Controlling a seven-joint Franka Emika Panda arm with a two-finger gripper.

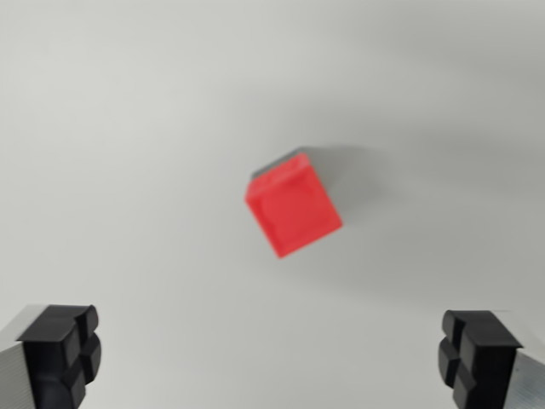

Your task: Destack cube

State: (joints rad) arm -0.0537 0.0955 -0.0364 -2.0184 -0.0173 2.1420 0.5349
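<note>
Below, seen from the wrist view, the red cube (294,210) sits on the pale bench (128,128), near the middle of the frame and a little above centre, with a dark edge of something beneath or behind it showing along its upper left side; whether that edge is a second cube under the red one cannot be told from this blurred picture. The fingers (60,349) stand spread wide, one black pad at the wrist view's left lower corner and the other at the right lower corner, pinching nothing, so the gripper (271,358) is empty. The relation that matters: the cube lies ahead of the fingers, well apart from both pads and roughly midway between them in the left-right sense. Its faces are turned at an angle to the line joining the pads, so the coming move, as a judgement, calls for an advance toward the cube and probably a turn of the wrist to square the pads with two opposite faces.
</note>
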